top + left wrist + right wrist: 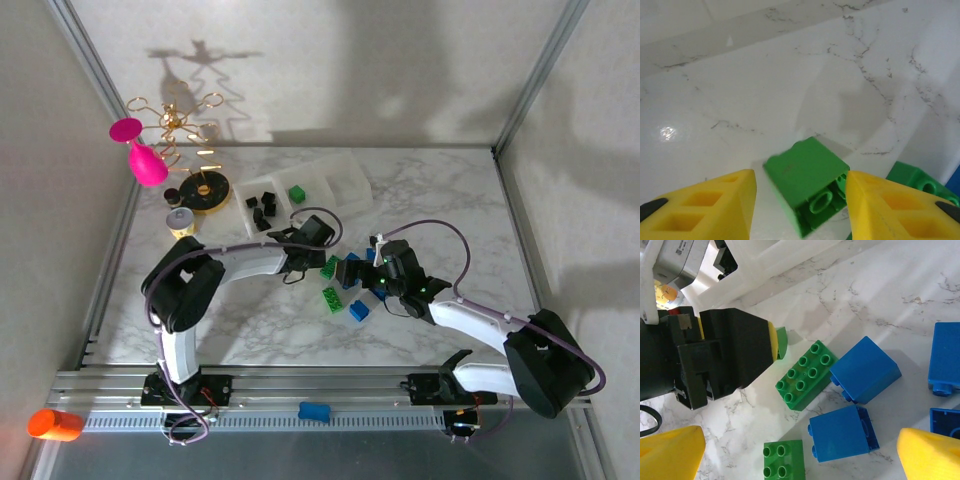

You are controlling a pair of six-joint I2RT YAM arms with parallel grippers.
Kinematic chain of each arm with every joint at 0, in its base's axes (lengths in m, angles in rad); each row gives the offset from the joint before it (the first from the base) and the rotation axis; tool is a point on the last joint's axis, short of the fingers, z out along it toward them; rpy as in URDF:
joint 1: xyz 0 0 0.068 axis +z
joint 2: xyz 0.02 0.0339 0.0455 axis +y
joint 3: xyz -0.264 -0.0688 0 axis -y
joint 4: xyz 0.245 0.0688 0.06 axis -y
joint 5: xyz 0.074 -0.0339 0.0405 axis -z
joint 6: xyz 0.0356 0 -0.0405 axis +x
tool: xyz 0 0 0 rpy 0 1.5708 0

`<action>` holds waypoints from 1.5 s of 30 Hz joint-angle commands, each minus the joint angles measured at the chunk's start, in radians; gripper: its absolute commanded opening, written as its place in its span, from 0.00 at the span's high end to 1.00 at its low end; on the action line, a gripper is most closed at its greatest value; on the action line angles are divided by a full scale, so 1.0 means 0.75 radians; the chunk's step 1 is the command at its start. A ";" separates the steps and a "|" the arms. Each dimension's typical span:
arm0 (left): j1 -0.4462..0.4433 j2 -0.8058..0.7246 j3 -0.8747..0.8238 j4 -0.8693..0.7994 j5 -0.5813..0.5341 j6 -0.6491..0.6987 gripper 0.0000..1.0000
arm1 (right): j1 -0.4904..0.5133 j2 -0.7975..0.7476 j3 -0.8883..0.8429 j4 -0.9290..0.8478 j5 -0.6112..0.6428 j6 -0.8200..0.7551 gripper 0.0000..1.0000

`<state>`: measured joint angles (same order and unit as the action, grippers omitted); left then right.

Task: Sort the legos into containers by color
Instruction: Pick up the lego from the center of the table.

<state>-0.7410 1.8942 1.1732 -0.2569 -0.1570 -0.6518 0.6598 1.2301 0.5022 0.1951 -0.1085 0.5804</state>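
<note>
Your left gripper (800, 192) sits part open with a tilted green brick (802, 172) between its yellow fingers, low in the left wrist frame. Your right gripper (800, 455) hangs wide open over loose blue bricks (865, 369) and green bricks (806, 375). The tray (348, 187), upper centre in the overhead frame, holds black bricks (262, 208) and one green.

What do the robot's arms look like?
The left arm and right arm both have white tube links and chunky black joints. A thin purple cable loops along each one. At the tips sit blocky yellow fingers with square hollows. Little green lights glow on the right arm's wrist.
</note>
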 commanded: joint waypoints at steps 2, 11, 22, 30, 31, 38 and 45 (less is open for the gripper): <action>-0.013 0.041 0.049 -0.006 -0.041 0.004 0.49 | 0.012 0.004 0.023 0.015 0.006 0.001 0.01; -0.016 0.085 0.094 -0.018 -0.034 0.012 0.50 | 0.012 0.014 0.030 0.015 0.005 -0.001 0.01; -0.016 0.083 0.063 -0.066 -0.090 0.002 0.49 | 0.012 0.011 0.021 0.016 0.012 -0.001 0.01; -0.028 0.083 0.006 -0.028 -0.015 0.007 0.49 | 0.012 0.024 0.020 0.026 0.010 0.005 0.01; -0.028 0.085 0.006 -0.033 -0.020 0.001 0.49 | 0.012 0.027 0.023 0.025 0.009 0.005 0.01; -0.028 0.065 0.006 -0.031 -0.015 0.000 0.53 | 0.012 0.020 0.020 0.020 0.010 0.008 0.01; -0.029 -0.006 0.004 -0.043 -0.028 0.000 0.54 | 0.012 0.021 0.029 0.022 0.008 0.012 0.01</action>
<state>-0.7525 1.9362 1.1893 -0.2604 -0.1791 -0.6518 0.6598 1.2419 0.5030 0.1982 -0.1059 0.5808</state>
